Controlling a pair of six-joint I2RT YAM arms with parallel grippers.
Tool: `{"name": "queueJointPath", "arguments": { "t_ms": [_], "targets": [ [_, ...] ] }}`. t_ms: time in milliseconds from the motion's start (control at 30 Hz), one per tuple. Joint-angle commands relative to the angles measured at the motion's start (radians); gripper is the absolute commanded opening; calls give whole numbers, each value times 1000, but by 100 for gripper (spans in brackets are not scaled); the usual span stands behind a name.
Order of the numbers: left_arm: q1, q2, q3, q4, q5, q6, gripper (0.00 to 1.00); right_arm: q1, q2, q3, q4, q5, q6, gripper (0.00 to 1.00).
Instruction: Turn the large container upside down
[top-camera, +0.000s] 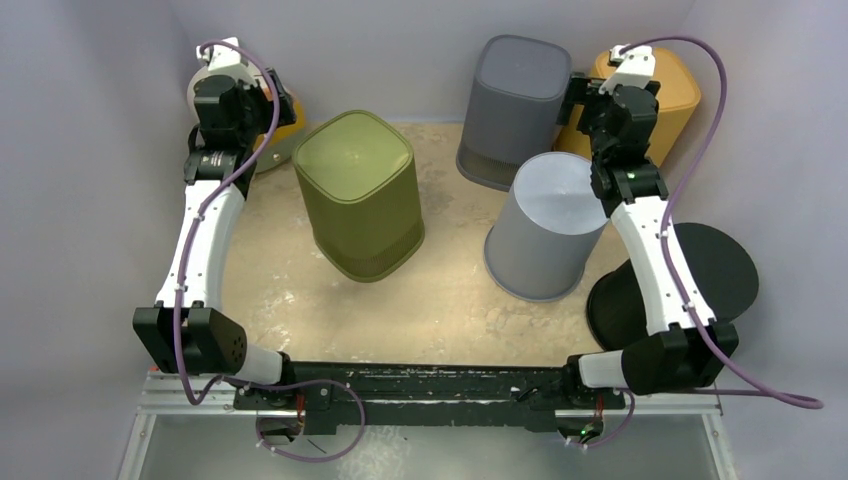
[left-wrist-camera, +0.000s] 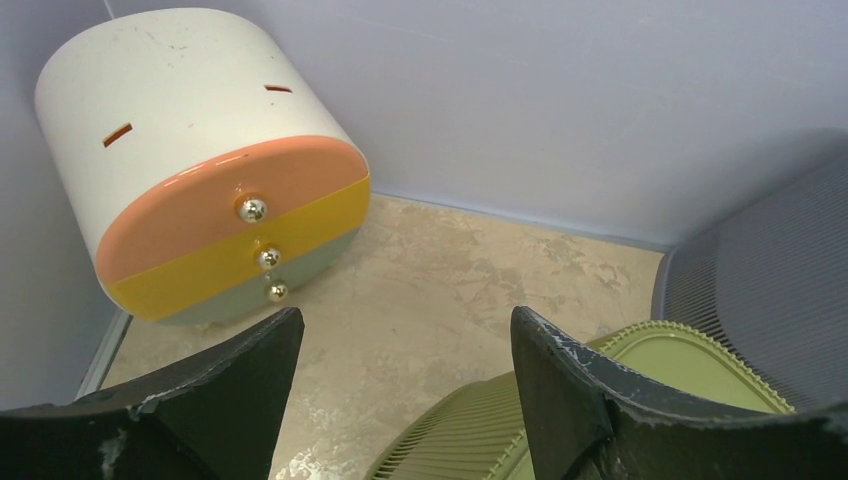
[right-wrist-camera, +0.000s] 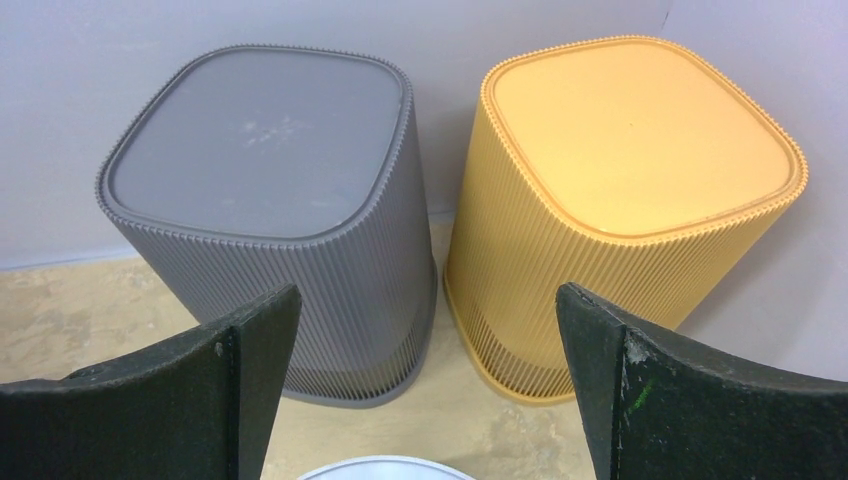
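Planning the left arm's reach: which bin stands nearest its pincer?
The olive-green bin. Its ribbed edge shows right below the left pincer in the wrist view, while the other bins all stand farther right.

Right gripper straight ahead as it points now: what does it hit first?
The right gripper aims at the gap between the grey ribbed plastic bin and the yellow ribbed plastic bin; its open fingers would probably strike them first.
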Motion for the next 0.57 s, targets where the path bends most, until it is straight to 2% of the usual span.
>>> {"name": "queueJointPath", "arguments": {
  "t_ms": [0,133,267,367,533],
  "targets": [
    [-4,-44,-15,21,-15,9,73,-1,-45,-31,57,-21,5,100],
    [-4,-52,-26,22,-18,8,73,1,-43,-42,73,29,19,100],
    [-4,-56,-30,22,-21,7,73,1,-57,-74,102,96,99,100],
    [-4,-58,-36,24,-21,4,73,1,-75,-97,125,96,115,100],
    [-4,-60,-42,25,-24,3,73,1,-44,-55,67,132,120,100]
  ]
}}
